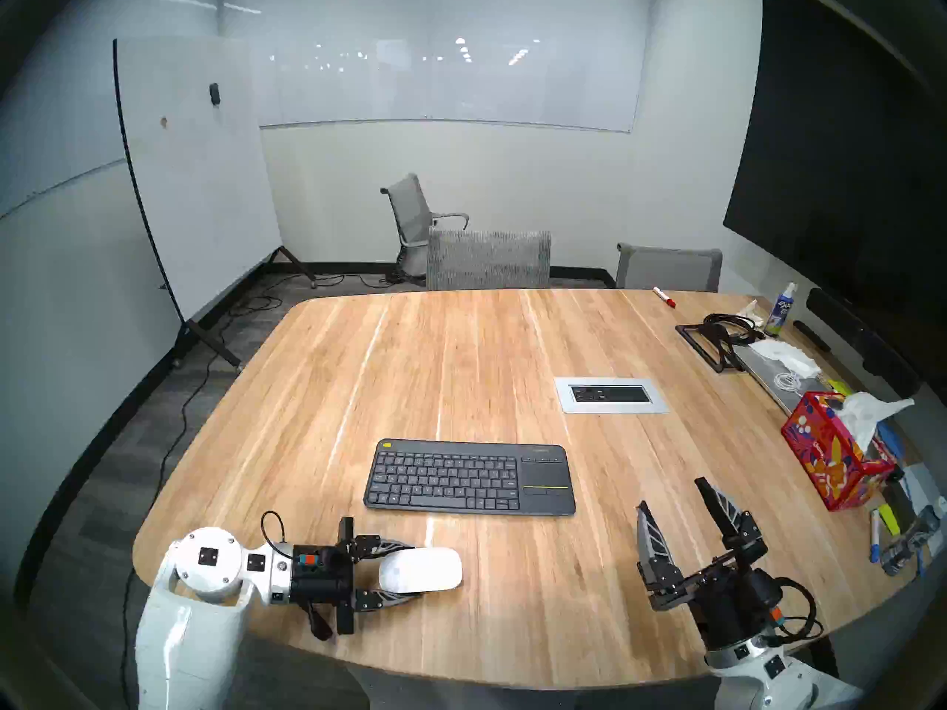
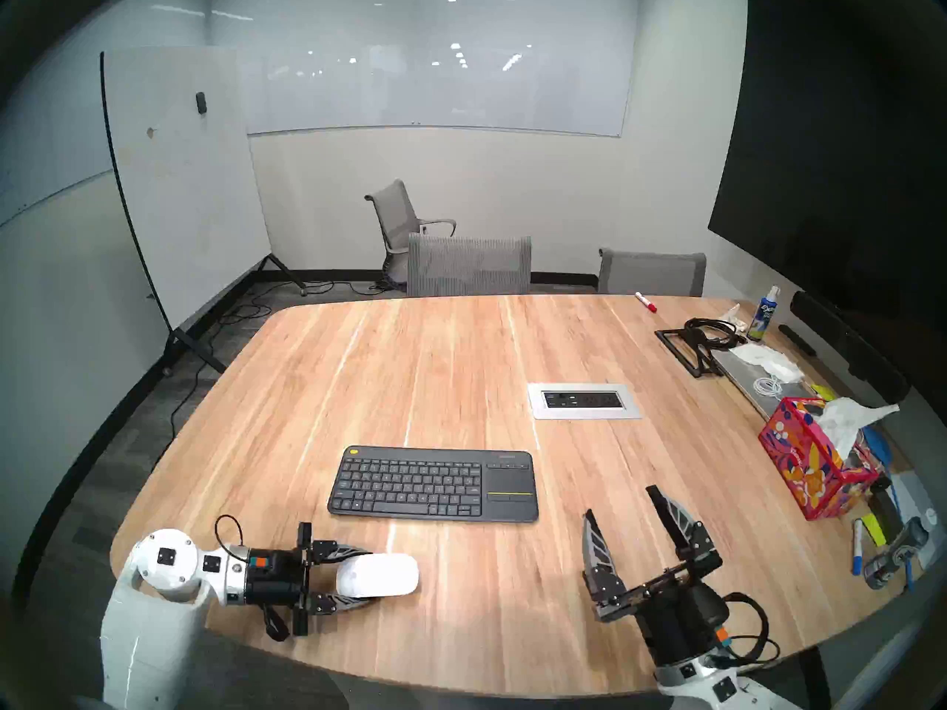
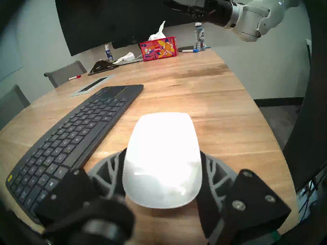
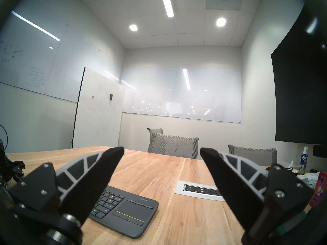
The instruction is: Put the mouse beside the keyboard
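The glossy white mouse [image 1: 425,568] lies low over the wooden table [image 1: 358,386] near its front edge, in front of the left half of the dark grey keyboard [image 1: 469,477]. My left gripper [image 1: 417,570] is shut on the mouse, one finger pressed on each long side; the left wrist view shows the mouse [image 3: 162,159] between the fingers, with the keyboard [image 3: 70,138] to its left. My right gripper [image 1: 672,495] is open and empty, raised above the table to the right of the keyboard. The right wrist view shows the keyboard's touchpad end [image 4: 127,212] below the spread fingers [image 4: 99,172].
A silver-framed outlet panel [image 1: 611,395] is set into the table behind the keyboard's right end. A red tissue box [image 1: 830,453], markers, a spray bottle [image 1: 781,309], cables and a laptop crowd the right edge. Grey chairs [image 1: 487,260] stand at the far side.
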Available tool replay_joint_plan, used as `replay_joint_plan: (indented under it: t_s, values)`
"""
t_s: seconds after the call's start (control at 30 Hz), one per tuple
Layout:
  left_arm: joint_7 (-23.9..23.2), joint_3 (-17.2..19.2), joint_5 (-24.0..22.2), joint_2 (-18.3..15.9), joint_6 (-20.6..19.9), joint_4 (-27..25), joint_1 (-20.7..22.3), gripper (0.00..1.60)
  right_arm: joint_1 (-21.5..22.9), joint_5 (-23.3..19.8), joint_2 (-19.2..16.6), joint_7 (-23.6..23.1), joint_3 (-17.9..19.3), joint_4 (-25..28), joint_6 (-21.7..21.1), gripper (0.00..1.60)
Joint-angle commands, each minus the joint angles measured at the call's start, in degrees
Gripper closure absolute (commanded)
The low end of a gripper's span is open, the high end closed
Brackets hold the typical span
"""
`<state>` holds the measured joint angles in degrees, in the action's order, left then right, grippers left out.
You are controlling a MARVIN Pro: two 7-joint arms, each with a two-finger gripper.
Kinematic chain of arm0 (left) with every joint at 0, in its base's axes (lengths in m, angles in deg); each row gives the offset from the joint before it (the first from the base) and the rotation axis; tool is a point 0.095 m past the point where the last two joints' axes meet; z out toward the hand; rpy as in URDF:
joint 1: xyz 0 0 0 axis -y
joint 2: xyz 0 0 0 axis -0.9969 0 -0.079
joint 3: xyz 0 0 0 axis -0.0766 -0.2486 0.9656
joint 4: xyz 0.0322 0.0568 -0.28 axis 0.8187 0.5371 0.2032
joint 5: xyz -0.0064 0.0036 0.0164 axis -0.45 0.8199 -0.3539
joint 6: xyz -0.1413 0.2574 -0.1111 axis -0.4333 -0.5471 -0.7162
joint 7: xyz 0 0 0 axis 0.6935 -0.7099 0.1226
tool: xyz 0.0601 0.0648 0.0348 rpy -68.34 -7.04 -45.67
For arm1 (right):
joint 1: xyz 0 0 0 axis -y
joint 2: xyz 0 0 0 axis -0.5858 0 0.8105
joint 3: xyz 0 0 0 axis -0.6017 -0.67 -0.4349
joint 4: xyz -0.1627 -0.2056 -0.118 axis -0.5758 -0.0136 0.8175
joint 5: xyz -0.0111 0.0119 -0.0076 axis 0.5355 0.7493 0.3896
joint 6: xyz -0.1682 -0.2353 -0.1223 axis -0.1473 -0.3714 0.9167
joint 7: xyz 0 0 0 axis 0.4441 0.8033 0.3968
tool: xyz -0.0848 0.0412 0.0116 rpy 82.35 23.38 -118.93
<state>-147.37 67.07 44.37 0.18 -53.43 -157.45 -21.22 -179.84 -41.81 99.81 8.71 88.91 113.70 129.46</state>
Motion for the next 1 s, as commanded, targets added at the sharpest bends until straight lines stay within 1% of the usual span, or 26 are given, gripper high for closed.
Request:
replay_joint_plan:
  t_s: [0.0, 0.4, 0.67, 0.97]
  values:
    - [0.2, -1.7, 0.5, 1.0, -1.1, -1.5, 1.3, 1.60, -0.1, 0.1, 0.1, 0.1, 0.1, 0.7, 0.1, 0.00]
    - [1.0, -4.9, 3.4, 2.3, -2.5, -1.6, 2.5, 1.60, -0.1, 0.1, 0.1, 0.1, 0.1, 0.7, 0.1, 0.00]
    - [2.7, -8.4, 6.6, 4.3, -4.4, -1.1, 3.9, 1.60, -0.1, 0.1, 0.1, 0.1, 0.1, 0.7, 0.1, 0.00]
    - [4.4, -10.9, 9.2, 5.6, -5.3, 0.3, 4.7, 1.60, -0.1, 0.1, 0.1, 0.1, 0.1, 0.7, 0.1, 0.00]
